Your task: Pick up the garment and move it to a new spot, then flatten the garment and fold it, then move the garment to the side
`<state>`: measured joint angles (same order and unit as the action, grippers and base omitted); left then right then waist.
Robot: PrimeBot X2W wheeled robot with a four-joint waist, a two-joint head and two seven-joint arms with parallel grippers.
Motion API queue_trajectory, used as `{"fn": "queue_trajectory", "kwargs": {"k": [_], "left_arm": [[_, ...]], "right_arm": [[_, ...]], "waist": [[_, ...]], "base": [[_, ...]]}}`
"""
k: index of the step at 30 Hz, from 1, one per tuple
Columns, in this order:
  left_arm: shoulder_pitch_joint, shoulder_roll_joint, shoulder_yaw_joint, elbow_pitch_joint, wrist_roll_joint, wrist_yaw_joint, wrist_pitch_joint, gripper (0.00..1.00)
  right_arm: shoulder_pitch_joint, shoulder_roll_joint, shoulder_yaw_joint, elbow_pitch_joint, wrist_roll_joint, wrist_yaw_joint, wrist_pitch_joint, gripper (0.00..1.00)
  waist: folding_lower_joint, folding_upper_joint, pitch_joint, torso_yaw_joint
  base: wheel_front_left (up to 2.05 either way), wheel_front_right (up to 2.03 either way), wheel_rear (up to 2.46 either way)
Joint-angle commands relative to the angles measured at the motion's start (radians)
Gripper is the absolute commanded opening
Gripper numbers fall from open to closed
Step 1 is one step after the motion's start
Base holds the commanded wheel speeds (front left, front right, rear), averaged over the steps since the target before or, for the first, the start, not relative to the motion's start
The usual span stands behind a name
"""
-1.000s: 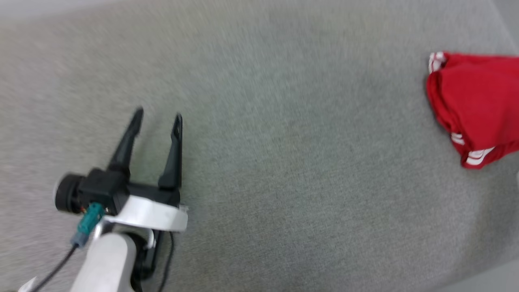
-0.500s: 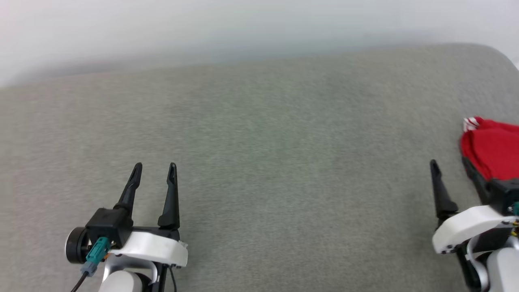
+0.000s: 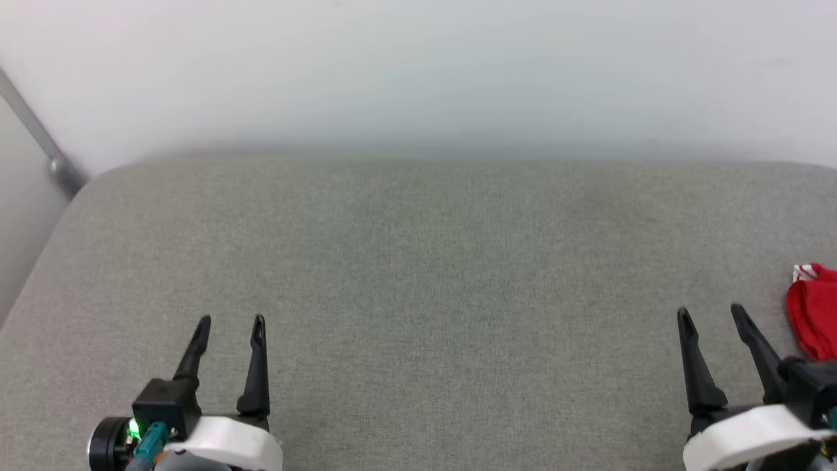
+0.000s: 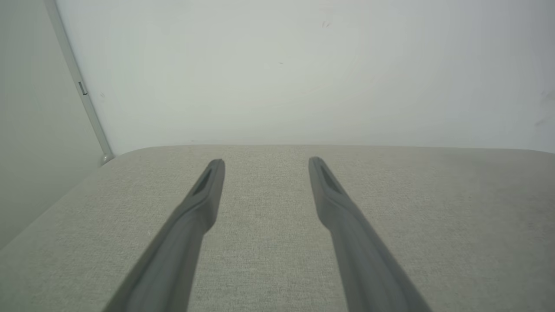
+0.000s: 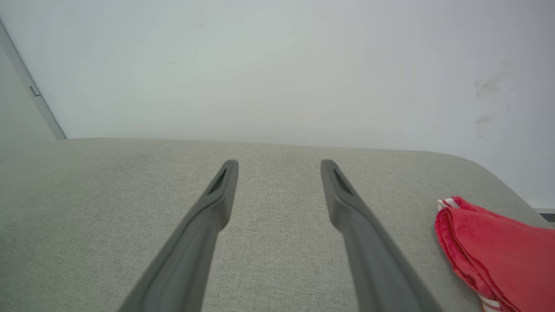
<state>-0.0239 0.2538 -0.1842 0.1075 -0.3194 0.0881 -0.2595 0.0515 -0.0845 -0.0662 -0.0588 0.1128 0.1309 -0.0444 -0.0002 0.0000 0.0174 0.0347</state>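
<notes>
The garment (image 3: 814,317), red with a bit of red-and-white striped trim, lies folded at the far right edge of the grey padded surface (image 3: 425,275); the right wrist view shows the garment (image 5: 494,255) at its lower right. My right gripper (image 3: 711,313) stands open just left of the garment, apart from it, nothing between its fingers. At the lower left my left gripper (image 3: 231,322) is open and empty over bare fabric. Both pairs of fingers point toward the wall. The left gripper (image 4: 265,161) and right gripper (image 5: 279,164) show spread fingers in their own wrist views.
A pale wall (image 3: 418,72) rises behind the surface's rounded far edge. A grey metal strip (image 3: 39,140) runs down the wall at the left corner. The surface's left edge (image 3: 33,275) drops off beside a pale side panel.
The camera has tilted up and swung left, so the wall came into view and the garment slid to the right edge. The right gripper came into the picture. Both grippers stay open.
</notes>
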Motion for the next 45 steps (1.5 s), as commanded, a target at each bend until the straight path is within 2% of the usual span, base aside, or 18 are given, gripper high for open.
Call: {"fn": "queue_trajectory", "kwargs": {"k": [1, 12, 31, 32, 35, 45], "left_arm": [[0.019, 0.003, -0.004, 0.003, 0.003, -0.001, -0.002, 1.0], [0.059, 0.008, -0.022, 0.021, -0.008, -0.001, 0.006, 1.0], [0.056, 0.012, -0.023, 0.031, -0.03, 0.005, 0.009, 1.0], [0.057, 0.008, -0.025, 0.032, -0.029, 0.005, 0.01, 0.0], [0.068, -0.005, -0.029, 0.056, -0.037, 0.004, 0.014, 0.0], [0.045, -0.031, 0.017, 0.068, -0.209, -0.027, 0.063, 0.0]], "right_arm": [[0.032, 0.007, -0.003, -0.022, -0.008, 0.0, 0.008, 1.0], [0.143, 0.033, -0.008, -0.098, 0.016, 0.0, 0.05, 1.0], [0.13, 0.036, 0.01, -0.108, 0.033, 0.0, 0.043, 1.0], [0.137, 0.032, 0.01, -0.099, 0.029, 0.0, 0.045, 0.0], [0.143, 0.033, 0.013, -0.073, 0.037, 0.0, 0.044, 0.0], [0.101, 0.021, 0.02, -0.024, 0.251, 0.0, 0.048, 0.0]], "waist": [[0.0002, 0.0, -0.025, 0.002], [0.0002, 0.0, -0.06, -0.006], [0.0002, 0.0, -0.066, -0.018], [0.0003, 0.0, -0.066, -0.018], [0.0003, 0.0, -0.066, -0.018], [0.0003, 0.0, -0.062, -0.019]], "base": [[0.0, 0.0, 0.0], [0.0, 0.0, 0.0], [0.0, 0.0, 0.0], [0.0, 0.0, 0.0], [0.0, 0.0, 0.0], [0.0, 0.0, 0.0]]}}
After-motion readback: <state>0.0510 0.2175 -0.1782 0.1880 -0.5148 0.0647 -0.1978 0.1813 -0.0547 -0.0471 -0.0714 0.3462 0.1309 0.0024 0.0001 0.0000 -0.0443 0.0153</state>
